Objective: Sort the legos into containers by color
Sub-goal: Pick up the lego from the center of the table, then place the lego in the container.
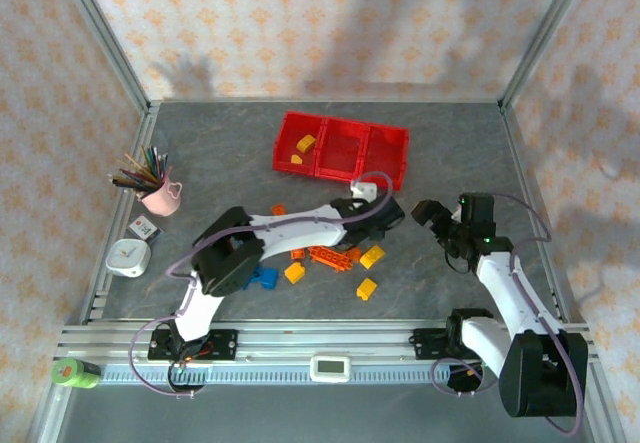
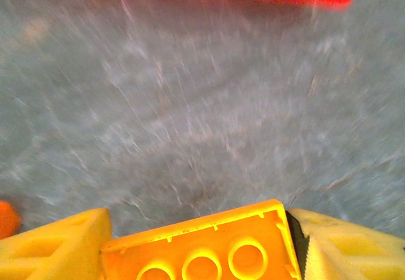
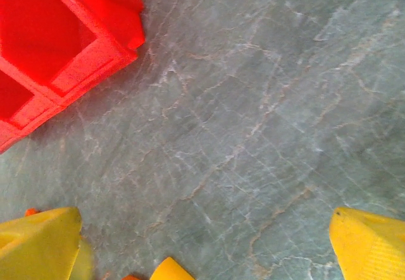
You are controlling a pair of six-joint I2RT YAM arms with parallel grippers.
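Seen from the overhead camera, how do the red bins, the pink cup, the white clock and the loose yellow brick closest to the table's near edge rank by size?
1. red bins, by far the largest
2. pink cup and white clock: they look about alike, so unranked
3. loose yellow brick, the smallest

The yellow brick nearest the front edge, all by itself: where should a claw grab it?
Come straight down from above and pinch the yellow brick across its two side walls. It lies on the table apart from the others, so both walls look free; turn to match its slant.
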